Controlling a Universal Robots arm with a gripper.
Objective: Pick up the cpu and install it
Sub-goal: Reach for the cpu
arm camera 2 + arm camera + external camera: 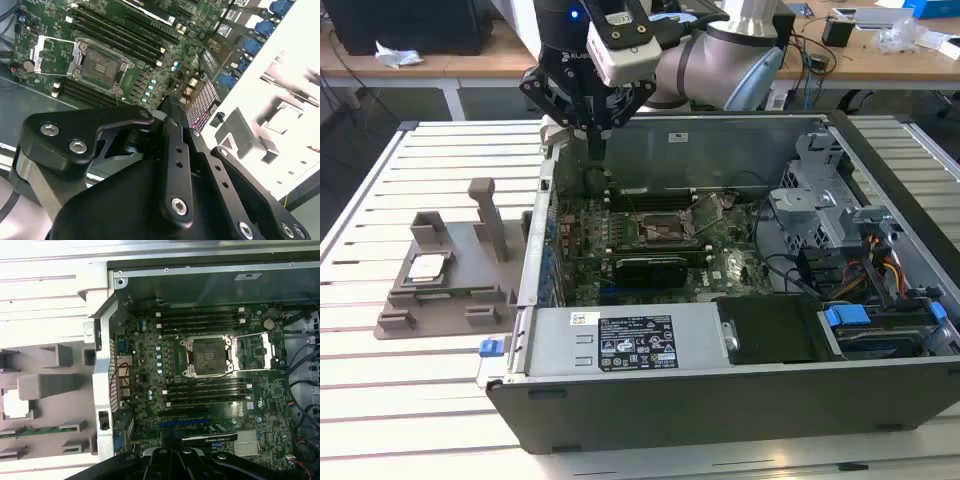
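Where the exterior view is nearest, one silver box (pixel 620 340) is lying along the front of one open case (pixel 720 410), and both are resting on a slatted table (pixel 420 400). At the case's 9 o'clock, one grey holder (pixel 445 285) is sitting on the slats. The one cpu (pixel 427 266) is lying flat in it with its metal top facing up. Being square, it is showing no long axis, and its edges are running in line with the holder's.

Deeper in the case, one green board (pixel 620 250) is carrying one black card (pixel 652 268). Just beyond the card, one socket (pixel 660 228) is standing open.

Farther back, one arm (pixel 720 50) is reaching in from 2 o'clock and turning its wrist so the one gripper (pixel 595 148) is pointing straight down. Its fingers are pressing together on nothing, and it is hanging above the board at about 11 o'clock of the socket. The cpu is lying well apart from it, at about 8 o'clock of the gripper.
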